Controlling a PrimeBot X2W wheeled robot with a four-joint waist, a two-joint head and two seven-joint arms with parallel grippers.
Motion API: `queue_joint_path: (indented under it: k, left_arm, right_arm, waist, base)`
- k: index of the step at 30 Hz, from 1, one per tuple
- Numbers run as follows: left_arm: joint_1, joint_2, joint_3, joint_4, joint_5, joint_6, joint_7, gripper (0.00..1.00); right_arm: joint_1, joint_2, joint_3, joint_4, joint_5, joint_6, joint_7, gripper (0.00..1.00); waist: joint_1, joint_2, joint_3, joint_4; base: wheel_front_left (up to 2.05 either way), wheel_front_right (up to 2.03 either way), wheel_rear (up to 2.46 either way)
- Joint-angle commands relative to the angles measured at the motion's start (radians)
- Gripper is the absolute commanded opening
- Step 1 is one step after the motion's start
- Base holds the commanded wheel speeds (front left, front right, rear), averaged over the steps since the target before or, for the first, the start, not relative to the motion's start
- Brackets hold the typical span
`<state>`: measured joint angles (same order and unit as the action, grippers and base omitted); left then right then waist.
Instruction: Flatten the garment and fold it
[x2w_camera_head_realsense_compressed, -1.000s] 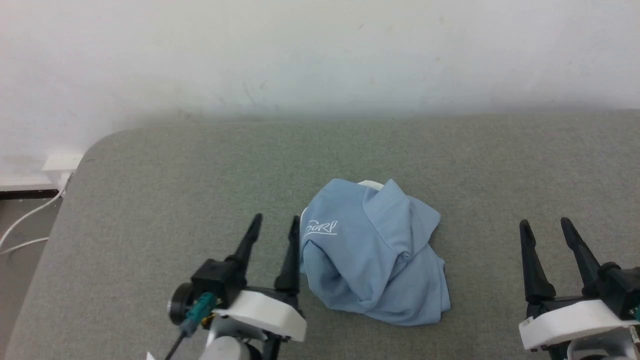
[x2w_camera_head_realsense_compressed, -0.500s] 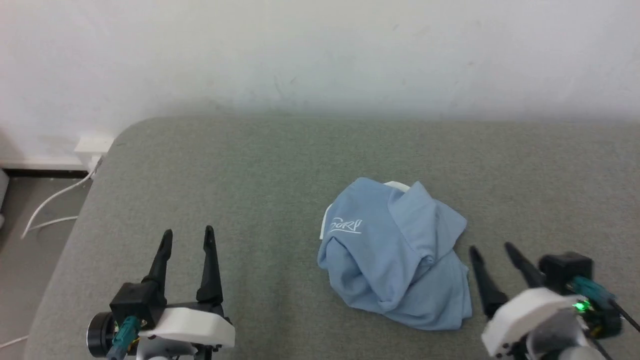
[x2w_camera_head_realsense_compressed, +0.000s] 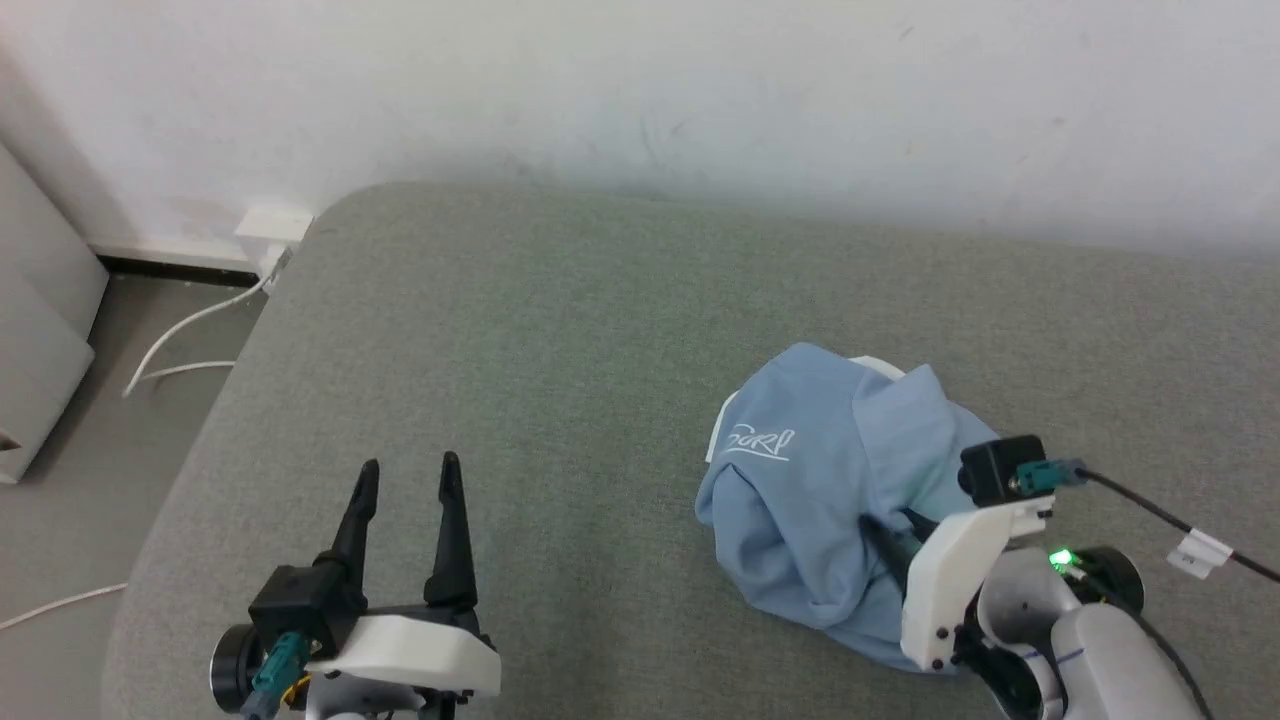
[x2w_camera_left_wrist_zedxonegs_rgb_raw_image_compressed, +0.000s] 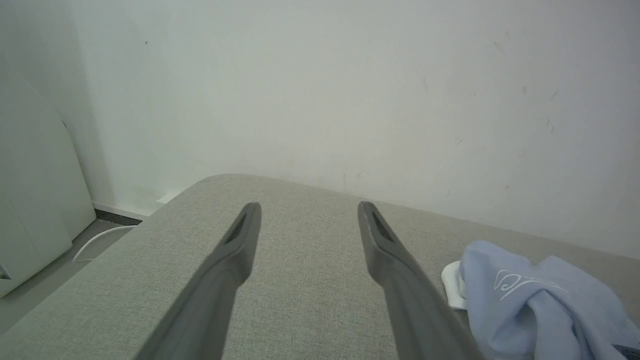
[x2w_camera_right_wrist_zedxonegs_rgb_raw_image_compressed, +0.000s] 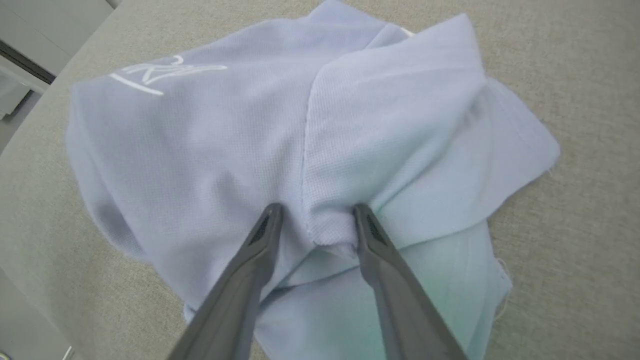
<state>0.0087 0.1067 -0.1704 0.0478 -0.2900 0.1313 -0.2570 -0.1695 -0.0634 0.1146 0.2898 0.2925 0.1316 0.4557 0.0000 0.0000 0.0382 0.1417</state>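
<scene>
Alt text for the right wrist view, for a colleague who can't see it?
The right end effector straddles a raised fold of the crumpled light blue polo shirt, jaws apart. Its white cursive script shows upper left; a grey fabric surface lies beneath.

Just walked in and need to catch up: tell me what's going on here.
A two-armed robot is working on a crumpled blue shirt heaped on a grey surface. Its right gripper is down on the shirt, jaws apart on either side of a raised fold, not clearly pinching it. The left gripper hovers open off to the side, clear of the cloth. Nothing is flattened or folded yet.
</scene>
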Motion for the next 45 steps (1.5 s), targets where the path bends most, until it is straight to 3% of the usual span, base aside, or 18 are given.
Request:
queue_joint_path:
  k: [1, 9, 17, 23, 24, 25, 26, 30, 36, 40, 45]
  left_arm:
    - [-0.014, -0.003, 0.004, 0.003, 0.008, -0.008, -0.005, 1.00]
    - [-0.005, -0.019, 0.029, 0.003, 0.021, -0.017, -0.005, 1.00]
    - [0.001, -0.032, 0.036, 0.011, 0.025, -0.036, -0.005, 1.00]
    - [0.001, -0.040, 0.041, 0.018, 0.027, -0.043, -0.005, 1.00]
    - [0.001, -0.041, 0.042, 0.021, 0.026, -0.045, -0.005, 1.00]
    - [0.001, -0.042, 0.042, 0.025, 0.027, -0.046, -0.005, 1.00]
    - [0.001, -0.042, 0.043, 0.029, 0.027, -0.047, -0.005, 1.00]
    - [-0.001, -0.044, 0.048, 0.039, 0.029, -0.051, -0.005, 1.00]
    - [0.006, -0.046, 0.046, 0.060, 0.032, -0.062, -0.005, 1.00]
    - [-0.020, -0.046, 0.012, 0.092, 0.031, -0.090, 0.015, 1.00]
    - [-0.110, -0.051, -0.104, 0.172, 0.031, -0.153, 0.116, 1.00]
  right_arm:
    - [-0.022, -0.001, 0.002, -0.006, 0.008, -0.001, -0.006, 0.00]
    - [-0.049, -0.039, -0.075, -0.155, -0.040, -0.001, -0.112, 0.00]
    - [0.116, -0.016, -0.421, -0.309, -0.165, -0.001, -0.076, 0.00]
    - [0.259, 0.011, -0.632, -0.254, -0.230, -0.001, -0.074, 0.00]
    - [0.272, 0.012, -0.634, -0.210, -0.217, -0.001, -0.078, 0.11]
    - [0.276, 0.012, -0.630, -0.169, -0.197, -0.001, -0.088, 0.49]
    - [0.274, 0.013, -0.626, -0.136, -0.178, -0.001, -0.110, 1.00]
    - [0.247, 0.013, -0.617, -0.090, -0.168, -0.001, -0.261, 1.00]
    - [0.214, 0.013, -0.587, -0.142, -0.180, -0.001, -0.492, 1.00]
    - [0.229, 0.013, -0.517, -0.209, -0.180, -0.001, -0.540, 1.00]
    - [0.274, 0.013, -0.413, -0.321, -0.173, -0.001, -0.520, 1.00]
  waist:
    - [0.0000, 0.0000, 0.007, 0.005]
    - [0.0000, 0.0000, -0.003, -0.041]
    - [0.0000, 0.0000, -0.017, -0.083]
    - [0.0000, 0.0000, -0.009, -0.096]
    - [0.0000, 0.0000, -0.008, -0.099]
    - [0.0000, 0.0000, -0.007, -0.101]
    - [0.0000, 0.0000, -0.006, -0.103]
    - [0.0000, 0.0000, -0.008, -0.107]
    - [0.0000, 0.0000, -0.027, -0.110]
    - [0.0000, 0.0000, -0.037, -0.114]
    - [0.0000, 0.0000, -0.045, -0.127]
  base:
    - [0.00, 0.00, 0.00]
    - [0.00, 0.00, 0.00]
    - [0.00, 0.00, 0.00]
    - [0.00, 0.00, 0.00]
    - [0.00, 0.00, 0.00]
    - [0.00, 0.00, 0.00]
    - [0.00, 0.00, 0.00]
    - [0.00, 0.00, 0.00]
    - [0.00, 0.00, 0.00]
    - [0.00, 0.00, 0.00]
    - [0.00, 0.00, 0.00]
